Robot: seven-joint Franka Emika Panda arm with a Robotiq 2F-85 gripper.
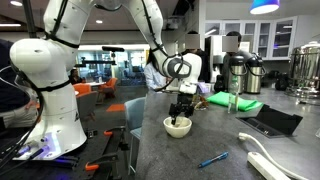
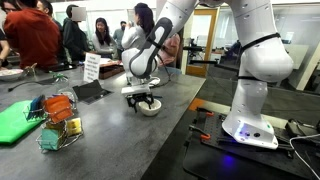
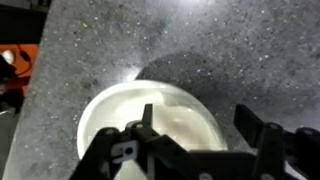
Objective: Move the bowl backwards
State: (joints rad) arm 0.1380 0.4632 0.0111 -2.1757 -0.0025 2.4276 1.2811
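The small cream-white bowl (image 1: 178, 126) sits on the grey speckled counter, seen in both exterior views (image 2: 150, 109). In the wrist view the bowl (image 3: 115, 120) fills the lower left. My gripper (image 1: 180, 112) (image 2: 141, 99) is lowered onto it from above. In the wrist view the gripper (image 3: 199, 118) is open and straddles the bowl's right rim: one finger is inside the bowl, the other outside over the counter. Neither finger visibly presses the rim.
A blue pen (image 1: 213, 159) and a white power strip (image 1: 276, 166) lie near the front. A green cloth (image 1: 236, 102), a dark tablet (image 1: 270, 122) and metal urns (image 1: 242, 70) stand behind. A wire basket of packets (image 2: 58, 121) is nearby. The counter edge (image 2: 190, 110) runs close to the bowl.
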